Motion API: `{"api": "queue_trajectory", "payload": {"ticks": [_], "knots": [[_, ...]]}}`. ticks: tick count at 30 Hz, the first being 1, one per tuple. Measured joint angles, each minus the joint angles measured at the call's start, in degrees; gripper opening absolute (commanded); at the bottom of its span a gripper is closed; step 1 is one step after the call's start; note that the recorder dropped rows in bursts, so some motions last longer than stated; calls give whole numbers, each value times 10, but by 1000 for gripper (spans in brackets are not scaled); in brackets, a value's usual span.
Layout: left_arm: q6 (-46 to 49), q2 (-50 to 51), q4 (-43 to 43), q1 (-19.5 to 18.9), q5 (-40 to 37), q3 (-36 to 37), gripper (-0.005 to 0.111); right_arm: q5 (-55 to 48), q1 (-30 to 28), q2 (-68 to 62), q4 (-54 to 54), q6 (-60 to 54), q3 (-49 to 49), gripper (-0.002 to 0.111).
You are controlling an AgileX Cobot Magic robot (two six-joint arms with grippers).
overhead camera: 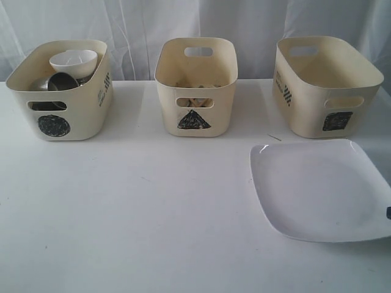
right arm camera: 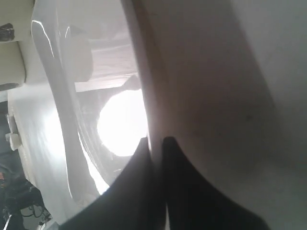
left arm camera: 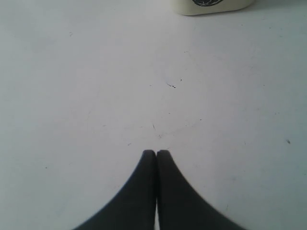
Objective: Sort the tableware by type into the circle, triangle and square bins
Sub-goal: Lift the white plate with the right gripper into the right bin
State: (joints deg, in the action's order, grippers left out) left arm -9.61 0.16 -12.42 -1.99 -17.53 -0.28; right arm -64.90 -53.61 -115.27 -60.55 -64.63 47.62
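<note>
The large white squarish plate [overhead camera: 321, 188] lies on the table in front of the square bin [overhead camera: 324, 85]. My right gripper [right arm camera: 156, 141] is shut on the plate's rim [right arm camera: 139, 86]; in the exterior view only a dark tip of that gripper [overhead camera: 388, 212] shows at the plate's right edge. The circle bin [overhead camera: 64, 91] holds the white bowl [overhead camera: 73, 61] and steel pieces [overhead camera: 58, 82]. In the triangle bin [overhead camera: 195, 85], pale items show through the slot [overhead camera: 195, 101]. My left gripper [left arm camera: 156, 152] is shut and empty over bare table, short of the circle bin [left arm camera: 213, 5].
The white table [overhead camera: 153, 213] runs under all three bins, with a white curtain [overhead camera: 244, 24] behind them. A thin pale sliver [overhead camera: 274, 137] lies between the triangle and square bins. The square bin's visible inside shows nothing.
</note>
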Motion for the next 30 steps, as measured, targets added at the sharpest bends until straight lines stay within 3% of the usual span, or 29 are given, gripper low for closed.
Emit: {"api": "queue_trajectory", "payload": {"ticks": [8,19,30], "knots": [[0,0,0,0,0,0,0,-15,5,54,-13,25,0,0],[0,0,0,0,0,0,0,-30,91,223,15,95,5,0],[0,0,0,0,0,0,0,-31,93,242,-153,150,182,0]]}}
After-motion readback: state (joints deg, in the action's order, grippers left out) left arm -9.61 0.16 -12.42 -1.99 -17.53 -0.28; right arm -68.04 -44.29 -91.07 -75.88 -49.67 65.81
